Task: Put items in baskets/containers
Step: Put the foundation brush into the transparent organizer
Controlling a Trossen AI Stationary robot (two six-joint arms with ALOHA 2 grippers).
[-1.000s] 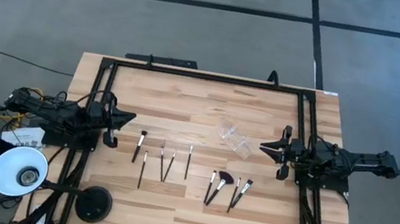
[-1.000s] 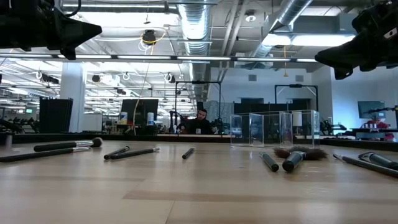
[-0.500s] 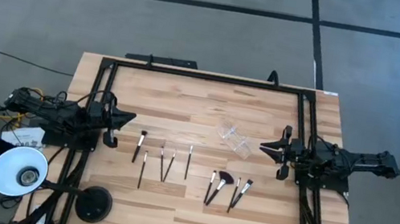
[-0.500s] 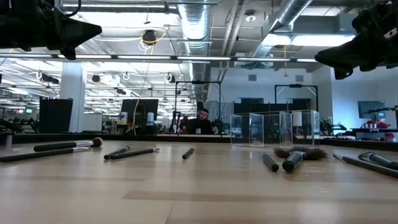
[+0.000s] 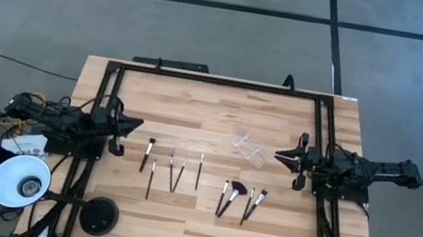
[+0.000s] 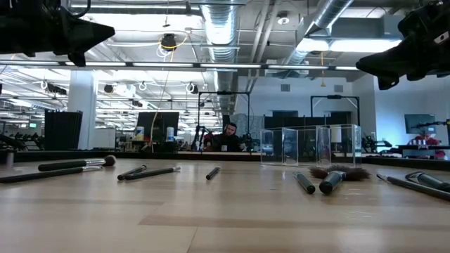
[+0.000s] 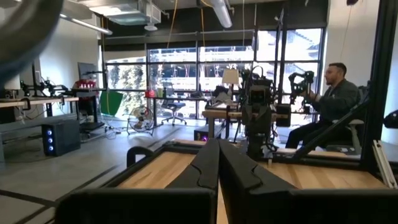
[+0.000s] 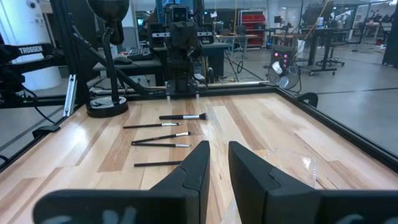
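Several slim dark-handled makeup brushes lie flat on the wooden table in two groups, a left group and a right group that holds a fan-headed brush. The low view shows them as the left brushes and the fan brush. A clear container stands on the table beyond the right group. My left gripper hovers shut at the table's left side. My right gripper hovers at the right side beside the container, fingers slightly apart. The right wrist view shows some of the brushes ahead of it.
A black metal frame runs around the work area. A white lamp shade and its black round base sit at the near left corner. Bare wood lies between the far rail and the brushes. A person sits in the room behind.
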